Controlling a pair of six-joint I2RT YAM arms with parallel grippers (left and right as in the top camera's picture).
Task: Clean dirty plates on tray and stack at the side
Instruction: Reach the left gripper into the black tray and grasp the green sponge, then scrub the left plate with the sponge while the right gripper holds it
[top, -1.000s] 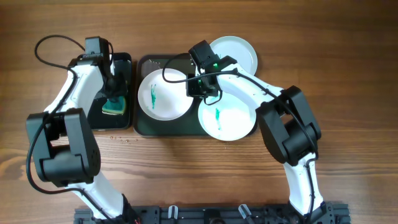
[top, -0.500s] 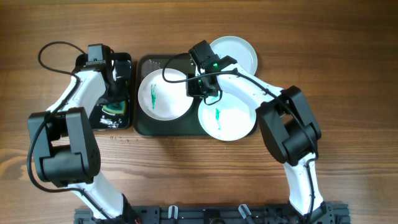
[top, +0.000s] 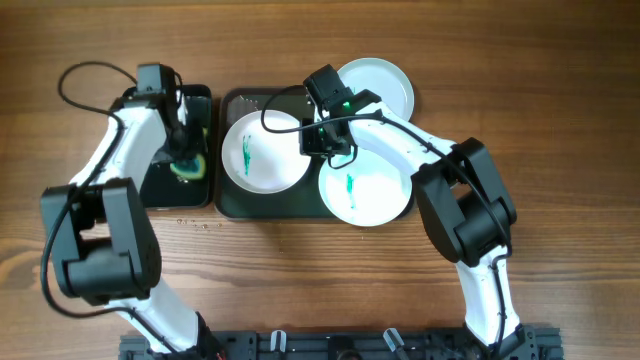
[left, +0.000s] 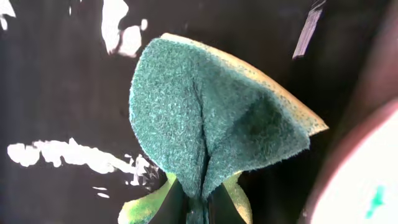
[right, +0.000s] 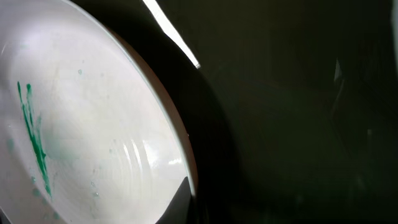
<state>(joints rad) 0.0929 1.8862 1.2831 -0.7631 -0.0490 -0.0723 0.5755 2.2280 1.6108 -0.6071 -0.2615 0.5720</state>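
The dark tray (top: 232, 204) holds a white plate (top: 262, 160) with a teal smear at its left. A second smeared plate (top: 368, 192) sits at its front right. A pale blue plate (top: 385, 85) lies at the back right, partly over the tray's edge. My right gripper (top: 320, 140) is shut on the left plate's right rim; the right wrist view shows a finger (right: 180, 199) over that rim, the plate (right: 81, 124) and the tray (right: 298, 124). My left gripper (top: 183, 158) is shut on a green-and-yellow sponge (left: 205, 118), pinched and folded over the black bin (top: 160, 192).
The black bin stands left of the tray, and its wet dark floor (left: 62, 93) shows in the left wrist view. A plate's edge (left: 364, 180) shows at the lower right there. Small water drops lie on the wooden table in front of the bin.
My left gripper has shifted slightly over the bin with the sponge in it, ending a little further back. The right arm and the plates have not moved.
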